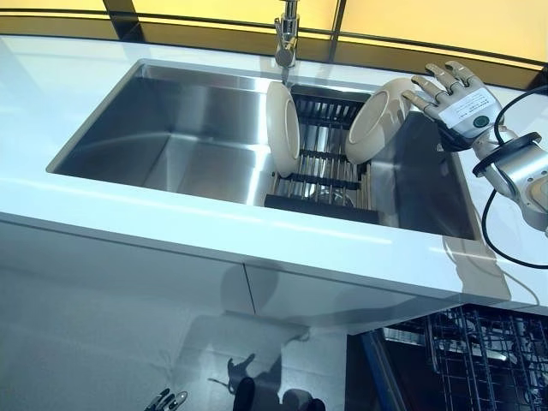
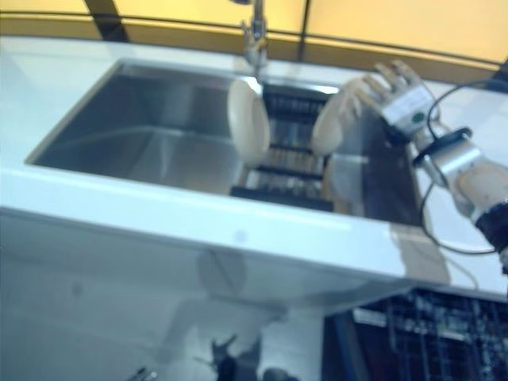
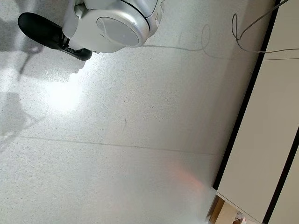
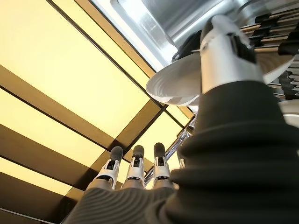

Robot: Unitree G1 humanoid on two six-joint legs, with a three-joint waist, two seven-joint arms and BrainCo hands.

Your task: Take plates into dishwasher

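Stainless sink (image 1: 171, 128) set in white counter (image 1: 103, 201) — head views: two plates (image 1: 282, 127) upright in rack (image 1: 330, 158); right hand (image 1: 454, 98), fingers straight, touches the tilted plate (image 1: 381, 118). Dishwasher (image 1: 479, 351) cut off. Left wrist view: floor (image 3: 140, 116) and cabinets — left hand unseen.

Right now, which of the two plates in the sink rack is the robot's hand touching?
The tilted plate under the right hand; the other plate stands alone below the tap.

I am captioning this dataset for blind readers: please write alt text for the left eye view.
The robot's right hand, fingers straight, reaches the rim of a tilted cream round plate on a black slatted rack in a stainless steel sink. A second cream plate stands upright beside it, below a chrome tap.
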